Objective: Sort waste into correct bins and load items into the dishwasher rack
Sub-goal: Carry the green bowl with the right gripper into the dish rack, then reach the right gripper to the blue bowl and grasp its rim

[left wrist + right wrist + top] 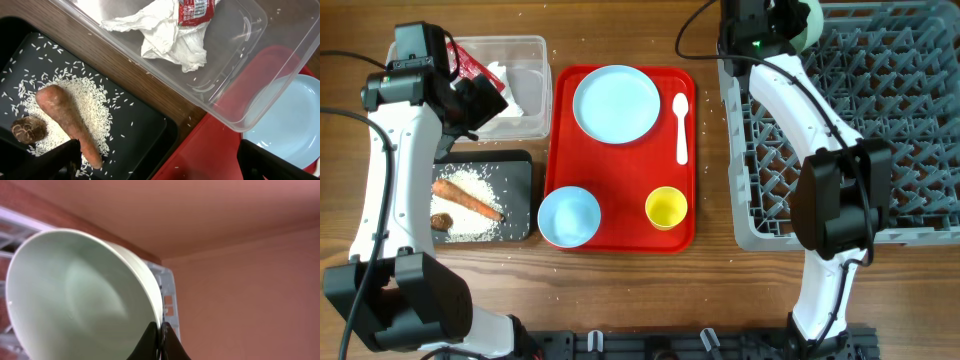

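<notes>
The dishwasher rack fills 3 o'clock. At its 11 o'clock corner the right gripper pinches the pale green bowl by its rim, tilted on edge, probably to slot between pegs. At 10 o'clock the clear tub holds napkin and wrapper. At 8 o'clock the black tray holds rice, carrot stick and brown lump. The left gripper hangs wide open, empty.

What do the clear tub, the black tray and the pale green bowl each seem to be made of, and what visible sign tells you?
Clear tub: likely thin glossy plastic; the wooden table shows through its walls. Black tray: probably matte plastic; dull surface, rounded moulded rim. Pale green bowl: smooth, softly shiny, plastic or melamine perhaps; ceramic cannot be excluded.
</notes>
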{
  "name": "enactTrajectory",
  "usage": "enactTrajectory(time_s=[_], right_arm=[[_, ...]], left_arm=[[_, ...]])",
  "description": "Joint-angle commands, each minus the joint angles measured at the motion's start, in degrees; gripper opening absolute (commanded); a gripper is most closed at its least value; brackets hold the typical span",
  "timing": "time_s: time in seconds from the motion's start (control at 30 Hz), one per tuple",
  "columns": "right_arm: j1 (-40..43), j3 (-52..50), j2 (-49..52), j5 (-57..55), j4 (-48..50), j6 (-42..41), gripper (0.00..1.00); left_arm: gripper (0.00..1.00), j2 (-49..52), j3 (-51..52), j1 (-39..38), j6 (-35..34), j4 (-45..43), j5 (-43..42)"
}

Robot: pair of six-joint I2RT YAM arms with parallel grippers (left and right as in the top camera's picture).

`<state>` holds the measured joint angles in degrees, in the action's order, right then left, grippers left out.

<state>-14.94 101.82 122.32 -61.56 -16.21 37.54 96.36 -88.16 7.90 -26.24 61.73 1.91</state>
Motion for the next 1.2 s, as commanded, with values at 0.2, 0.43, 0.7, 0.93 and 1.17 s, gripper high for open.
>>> enactTrajectory(time_s=[0.2, 0.43, 0.7, 0.93, 1.17], right_arm=[[-2.23, -0.26, 1.11, 7.67, -10.05, -13.7, 0.04], [-6.49, -0.26, 1.11, 7.63, -12.74, -13.53, 0.21], [-13.57, -0.24, 0.74, 7.65, -13.07, -17.51, 0.67], [-17.05, -0.04, -6.23, 28.89, -22.36, -29.79, 0.68], [-20.33, -1.18, -7.93, 83.52, -33.14, -56.7, 0.55]], left_arm=[[1.0, -0.61, -0.9, 0.37, 0.5, 0.07, 0.74], [1.0, -0.61, -0.9, 0.37, 0.5, 0.07, 0.74], [1.0, -0.61, -0.9, 0.37, 0.5, 0.07, 0.74], [1.0, -0.61, -0.9, 0.37, 0.5, 0.07, 0.74], [1.0, -0.61, -0.9, 0.37, 0.5, 0.07, 0.74]])
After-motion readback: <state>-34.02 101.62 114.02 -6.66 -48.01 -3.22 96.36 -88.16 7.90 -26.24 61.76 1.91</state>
